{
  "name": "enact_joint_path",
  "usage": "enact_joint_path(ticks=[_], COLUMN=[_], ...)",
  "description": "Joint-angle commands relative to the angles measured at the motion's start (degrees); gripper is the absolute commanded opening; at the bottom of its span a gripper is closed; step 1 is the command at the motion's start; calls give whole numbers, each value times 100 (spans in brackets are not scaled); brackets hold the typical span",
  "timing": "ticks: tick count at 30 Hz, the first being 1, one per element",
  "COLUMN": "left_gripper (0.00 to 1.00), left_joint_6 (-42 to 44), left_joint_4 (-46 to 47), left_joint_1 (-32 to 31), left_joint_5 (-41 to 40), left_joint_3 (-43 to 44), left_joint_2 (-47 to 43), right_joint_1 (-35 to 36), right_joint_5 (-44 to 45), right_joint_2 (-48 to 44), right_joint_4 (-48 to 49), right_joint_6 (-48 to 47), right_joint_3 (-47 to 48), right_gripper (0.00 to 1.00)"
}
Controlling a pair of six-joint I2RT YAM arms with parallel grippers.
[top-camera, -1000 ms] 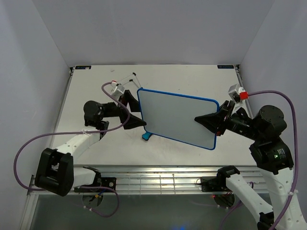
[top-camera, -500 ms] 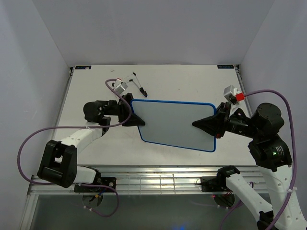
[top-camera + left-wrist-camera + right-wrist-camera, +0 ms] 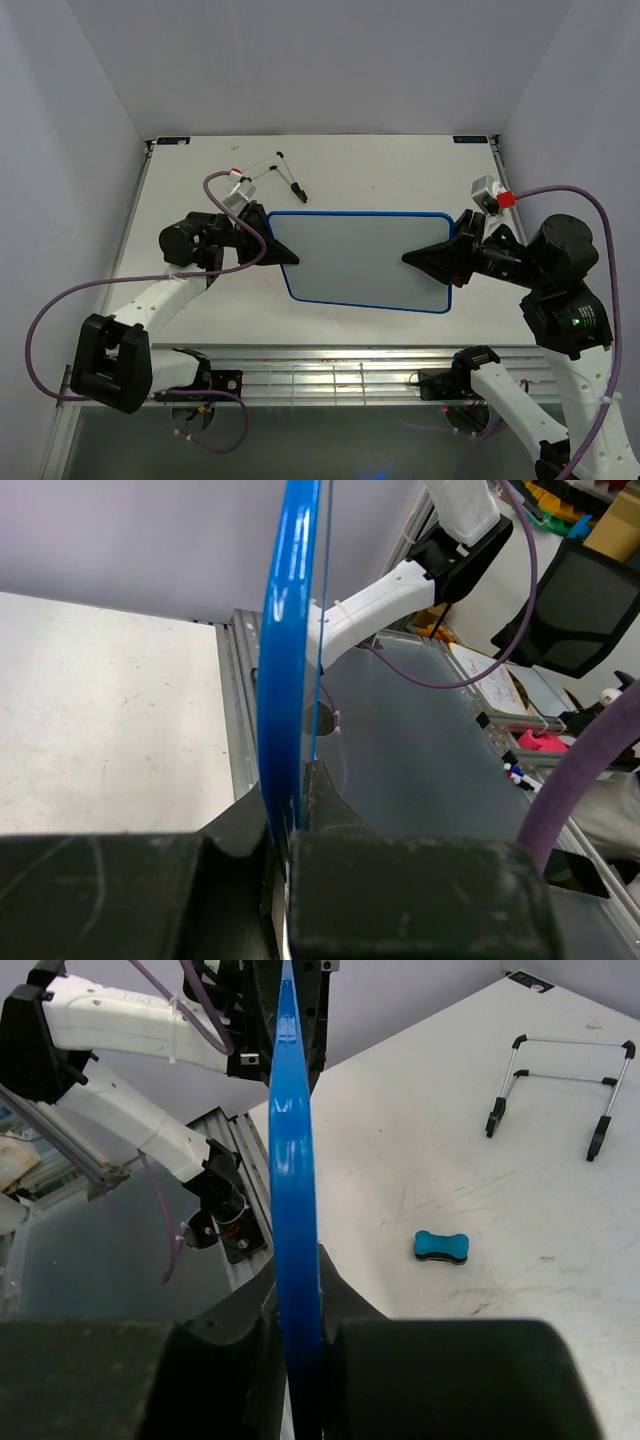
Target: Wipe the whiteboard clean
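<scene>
The whiteboard (image 3: 360, 260), white with a thin blue frame and no writing showing, hangs level above the table between both arms. My left gripper (image 3: 285, 255) is shut on its left edge; the left wrist view has the blue frame (image 3: 290, 630) pinched between the left gripper (image 3: 300, 780) pads. My right gripper (image 3: 415, 258) straddles the right edge. In the right wrist view the frame (image 3: 293, 1160) runs through the right gripper (image 3: 298, 1280), its jaws slightly slack on either side. The blue bone-shaped eraser (image 3: 441, 1246) lies on the table under the board, hidden from the top view.
A thin wire stand (image 3: 280, 172) with black feet stands at the back left of the table, also in the right wrist view as the stand (image 3: 560, 1090). The metal rail (image 3: 330, 365) runs along the near table edge.
The board swung from tilted to level and now hides the eraser from above. My left gripper closed on its left edge. My right gripper's jaws eased off the right edge.
</scene>
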Motion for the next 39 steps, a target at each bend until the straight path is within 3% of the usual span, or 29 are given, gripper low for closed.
enact_joint_path(ticks=[1, 2, 4, 5, 7, 11, 12, 16, 18, 19, 21, 23, 25, 28, 33, 39], left_gripper=[0, 0, 0, 0, 0, 0, 0, 0, 0, 0, 0, 0, 0, 0, 0, 0], left_joint_6=[32, 67, 120, 181, 339, 831, 1180, 2803, 3501, 4104, 4495, 4890, 5094, 5157, 5639, 5675], left_joint_4=[1302, 1267, 953, 811, 295, -507, -752, -3199, -3828, -4283, -4603, -4762, -4762, -4464, -4454, -4490], left_joint_1=[-11, 6, 59, 94, 173, 253, 261, 270, 279, 279, 340, 568, 875, 1210, 1683, 2519], left_joint_5=[-320, -390, -627, -707, -952, -1418, -1567, -2489, -3280, -3578, -4142, -4022, -3452, -2624, -2247, -981], left_joint_3=[-115, -107, 7, 51, 122, 131, 122, 306, 394, 420, 526, 876, 1288, 1789, 2169, 2564], left_joint_2=[-196, -196, -92, -38, 111, 129, 86, -196, -363, -407, -338, -92, 452, 1111, 1517, 2211], right_joint_1=[37, 37, 46, 37, 37, 37, 37, 37, 37, 37, 37, 37, 37, 46, 46, 55], right_joint_5=[355, 488, 1161, 1435, 2416, 3783, 4020, 5837, 6745, 6816, 6529, 5862, 5064, 4656, 4523, 4102], right_joint_2=[8, 0, -18, -18, -18, 26, 52, 9, -97, -167, -386, -570, -650, -809, -1239, -1512], right_joint_4=[531, 522, 400, 312, 6, -514, -628, -1191, -1464, -1473, -1360, -1219, -990, -867, -708, -603], right_joint_6=[-33, -50, -94, -190, -340, -612, -648, -675, -657, -674, -745, -780, -885, -859, -824, -736], right_joint_3=[264, 246, 202, 211, 228, 299, 333, 492, 606, 606, 441, 203, -315, -834, -1344, -1626], right_gripper=[28, 55, 79, 98, 90, 90, 90, 90, 90, 90, 90, 90, 90, 90, 90, 90])
